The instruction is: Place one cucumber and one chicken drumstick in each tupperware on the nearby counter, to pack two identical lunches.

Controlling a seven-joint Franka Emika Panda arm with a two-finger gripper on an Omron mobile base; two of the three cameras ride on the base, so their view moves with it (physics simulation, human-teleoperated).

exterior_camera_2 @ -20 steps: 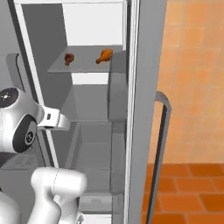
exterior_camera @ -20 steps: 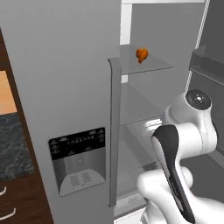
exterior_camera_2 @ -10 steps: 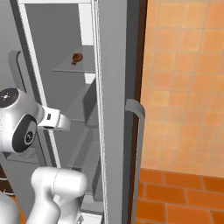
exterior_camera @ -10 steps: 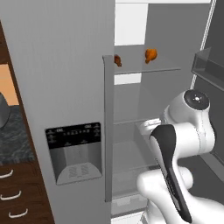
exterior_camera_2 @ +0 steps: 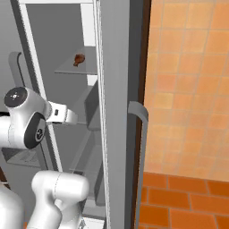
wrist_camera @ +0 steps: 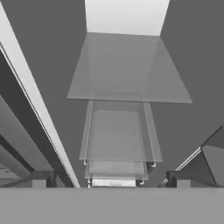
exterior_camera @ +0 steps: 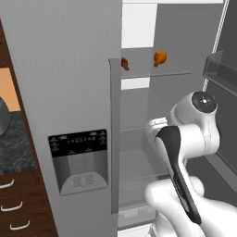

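Two reddish-brown chicken drumsticks sit on the upper glass shelf of the open fridge: one [exterior_camera: 160,57] out on the shelf, the other [exterior_camera: 125,63] half hidden by the left door's edge. From the right I see a single drumstick [exterior_camera_2: 79,59] on that shelf. My gripper [wrist_camera: 108,180] is open, with nothing between its fingertips [wrist_camera: 39,179], and it points into the fridge at the lower glass shelves. My hand [exterior_camera_2: 60,114] reaches in well below the drumstick shelf. The cucumber and the tupperware are out of view.
The left fridge door [exterior_camera: 78,157] with its dispenser and handle [exterior_camera: 115,139] stands close on my left. The right door [exterior_camera_2: 120,112] and its handle [exterior_camera_2: 141,134] are close on my right. Inside are glass shelves [wrist_camera: 127,70], drawers [wrist_camera: 118,135] and door bins [exterior_camera: 222,69].
The whole picture has shifted in both base views, so the camera has moved. A second drumstick has come into the left base view. The arm has moved slightly.
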